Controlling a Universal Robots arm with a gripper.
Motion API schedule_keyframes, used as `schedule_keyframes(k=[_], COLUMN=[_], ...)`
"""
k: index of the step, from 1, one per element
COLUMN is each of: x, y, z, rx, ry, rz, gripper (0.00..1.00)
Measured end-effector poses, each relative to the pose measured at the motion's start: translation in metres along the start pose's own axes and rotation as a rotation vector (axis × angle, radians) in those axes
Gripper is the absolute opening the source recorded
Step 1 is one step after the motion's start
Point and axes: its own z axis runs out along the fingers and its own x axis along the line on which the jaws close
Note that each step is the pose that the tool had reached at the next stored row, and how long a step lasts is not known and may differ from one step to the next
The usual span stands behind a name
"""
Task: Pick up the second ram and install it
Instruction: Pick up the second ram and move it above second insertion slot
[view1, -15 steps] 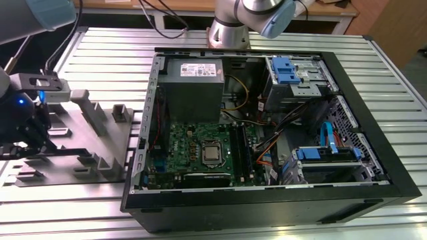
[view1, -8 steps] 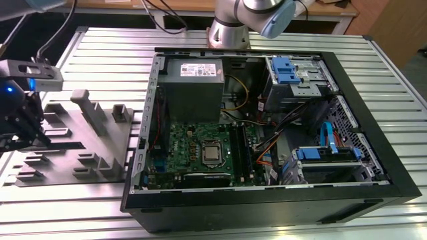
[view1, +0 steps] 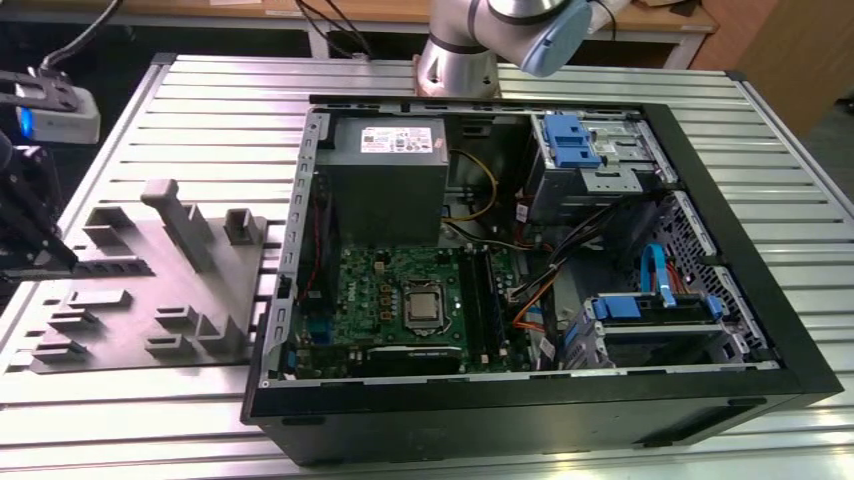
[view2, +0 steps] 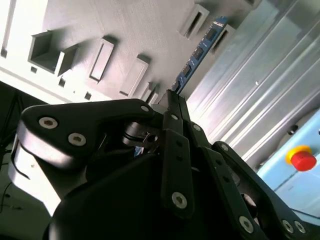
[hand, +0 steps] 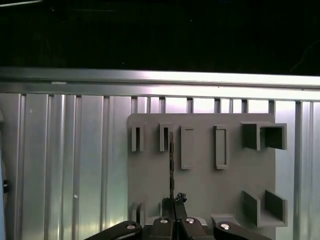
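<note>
The second ram (view2: 199, 52) is a thin blue-green board with small black chips, and it runs out from between my fingertips towards a slot of the grey holder plate (view2: 125, 30). In the first wrist view the ram (hand: 171, 165) is edge-on, a dark line over the holder plate (hand: 205, 190). My gripper (view2: 172, 99) is shut on the ram's near end; it sits low in the first wrist view (hand: 173, 218). In the exterior view the gripper (view1: 38, 255) hangs over the holder plate's (view1: 147, 300) outer edge, at that view's left.
The open computer case (view1: 694, 170) lies at the exterior view's right, with the green motherboard (view1: 380, 290) and its black slots (view1: 483, 300) inside. Ribbed metal table (view1: 200, 110) surrounds both. A red button (view2: 302, 159) shows beyond the table.
</note>
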Motion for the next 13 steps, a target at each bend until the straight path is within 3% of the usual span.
schedule_keyframes(k=[13], x=[-0.0011], y=[-0.0001], z=[-0.0512], rx=[0.0006], ry=[0.0001], rz=[0.002], gripper=[0.11])
